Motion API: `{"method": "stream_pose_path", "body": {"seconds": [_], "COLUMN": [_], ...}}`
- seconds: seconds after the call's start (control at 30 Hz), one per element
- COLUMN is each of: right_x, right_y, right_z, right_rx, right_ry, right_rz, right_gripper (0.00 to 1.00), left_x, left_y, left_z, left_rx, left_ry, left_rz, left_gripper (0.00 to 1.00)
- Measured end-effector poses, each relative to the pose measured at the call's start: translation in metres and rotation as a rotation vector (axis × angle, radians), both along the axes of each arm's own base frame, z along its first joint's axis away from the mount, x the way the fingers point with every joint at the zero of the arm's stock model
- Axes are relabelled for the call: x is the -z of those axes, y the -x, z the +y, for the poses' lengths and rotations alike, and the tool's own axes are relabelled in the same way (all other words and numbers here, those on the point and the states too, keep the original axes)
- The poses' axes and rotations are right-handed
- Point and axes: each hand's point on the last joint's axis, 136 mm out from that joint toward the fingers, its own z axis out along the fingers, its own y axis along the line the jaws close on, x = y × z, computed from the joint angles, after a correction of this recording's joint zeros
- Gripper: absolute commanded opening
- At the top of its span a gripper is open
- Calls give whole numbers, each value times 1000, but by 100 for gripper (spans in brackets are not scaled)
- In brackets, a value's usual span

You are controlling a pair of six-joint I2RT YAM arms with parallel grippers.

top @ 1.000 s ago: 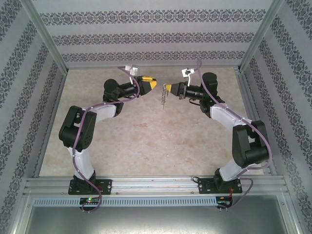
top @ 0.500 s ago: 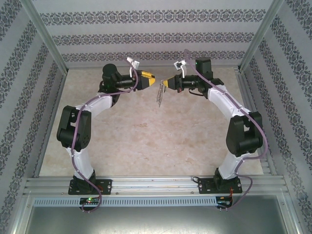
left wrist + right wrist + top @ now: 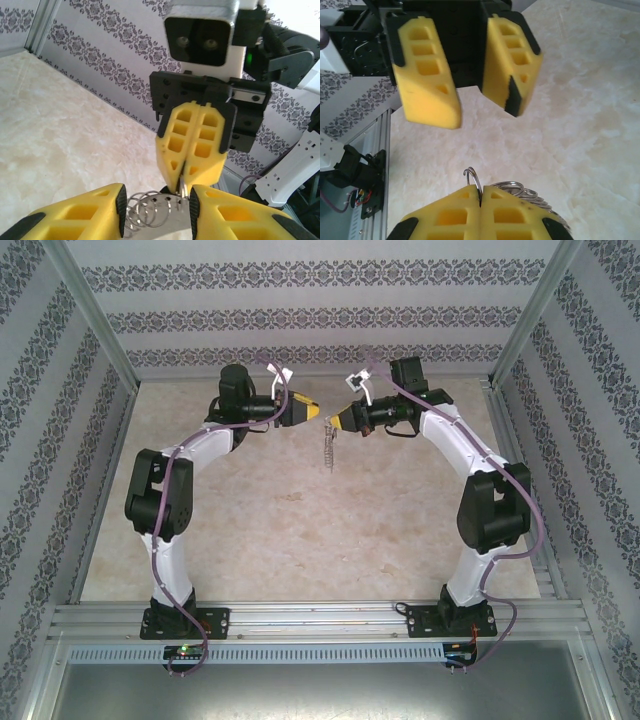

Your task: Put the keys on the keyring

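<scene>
While both arms reach over the table (image 3: 300, 530) in the top view, I see the left gripper (image 3: 316, 412) and right gripper (image 3: 335, 422) facing tip to tip near the far wall. The keyring (image 3: 328, 448) hangs as a short silvery chain from the right tips, clear of the surface. Compared with a second ago, both wrists have swung closer to the far wall, the gap between the tips has narrowed, and the chain has shifted slightly left.

Left wrist view: the left gripper (image 3: 157, 207) stands partly open, and I see nothing clamped between its yellow fingers (image 3: 80, 215). Just beyond them, the right gripper (image 3: 183, 187) is pressed closed on the keyring (image 3: 150, 212), whose coiled rings show in the gap.

Right wrist view: the right gripper (image 3: 480, 192) is closed, with the keyring (image 3: 512, 189) pinched at its tips and one thin loop standing upright. Opposite, the left gripper (image 3: 481, 114) is parted and holds nothing.
</scene>
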Motion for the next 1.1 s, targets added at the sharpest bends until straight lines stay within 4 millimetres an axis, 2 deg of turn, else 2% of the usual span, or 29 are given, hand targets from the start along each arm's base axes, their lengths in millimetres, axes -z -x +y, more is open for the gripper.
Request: {"method": "stream_pose_path", "body": {"seconds": [0.3, 0.63, 1.1], "right_x": [1, 0, 1], "right_y": [2, -1, -5], "right_z": [7, 10, 10], "right_rx": [-24, -31, -21], "right_ry": [1, 1, 10], "right_rz": [3, 5, 5], "right_gripper": [0, 0, 0], "left_x": [8, -4, -4], "left_y": [6, 10, 13], "left_z": [-6, -12, -15], "left_rx": [41, 92, 132], "left_ry": [-4, 44, 76], "left_rz": [26, 20, 43], "left_gripper": [36, 32, 26]}}
